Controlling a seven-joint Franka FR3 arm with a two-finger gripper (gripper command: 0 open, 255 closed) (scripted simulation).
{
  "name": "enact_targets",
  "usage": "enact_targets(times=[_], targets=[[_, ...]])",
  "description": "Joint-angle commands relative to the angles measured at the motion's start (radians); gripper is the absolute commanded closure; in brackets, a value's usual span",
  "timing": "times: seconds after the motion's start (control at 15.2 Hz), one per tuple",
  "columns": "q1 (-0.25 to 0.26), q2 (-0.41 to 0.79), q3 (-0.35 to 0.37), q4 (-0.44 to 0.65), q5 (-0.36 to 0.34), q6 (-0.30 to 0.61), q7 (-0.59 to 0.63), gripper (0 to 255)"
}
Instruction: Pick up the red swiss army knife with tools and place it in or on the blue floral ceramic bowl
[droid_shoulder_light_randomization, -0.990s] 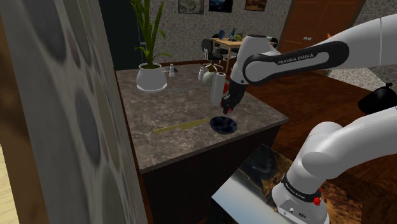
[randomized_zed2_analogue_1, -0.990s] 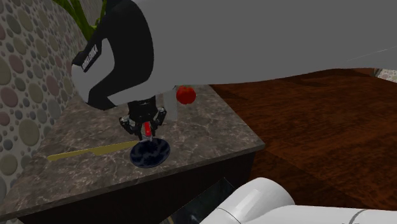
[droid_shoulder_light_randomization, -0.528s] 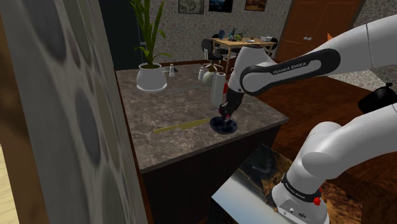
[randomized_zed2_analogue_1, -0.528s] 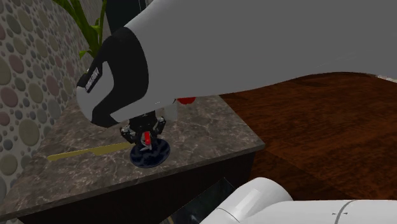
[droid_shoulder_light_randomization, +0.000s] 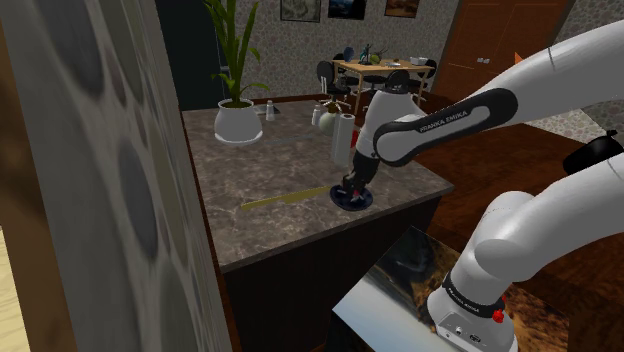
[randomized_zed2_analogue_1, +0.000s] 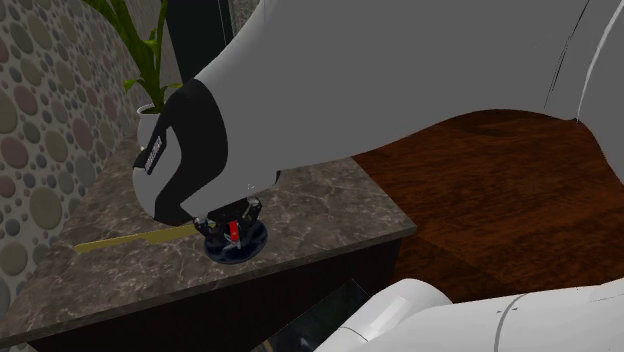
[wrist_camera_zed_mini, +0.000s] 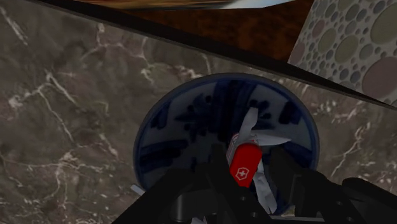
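Some of knife (wrist_camera_zed_mini: 244, 167) hid by clamping gripper (droid_shoulder_light_randomization: 353, 189), over bowl (wrist_camera_zed_mini: 172, 133).

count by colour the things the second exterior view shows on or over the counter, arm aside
blue bowl: 1
red knife: 1
yellow strip: 1
white plant pot: 1
total: 4

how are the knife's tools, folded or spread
Spread: in the wrist view silver blades fan out from the red knife, clasped by the pincer over the blue bowl.
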Motion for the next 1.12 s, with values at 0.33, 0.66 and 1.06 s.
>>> enact_targets(times=[0.33,0.66,1.06], targets=[[-0.001,0.004,-0.002,-0.004,-0.001,0.009,-0.002,255],[-0.001,0.004,-0.002,-0.004,-0.001,0.009,-0.002,0],[-0.003,-0.102,-0.001,0.057,-0.003,-0.158,0.0,0]])
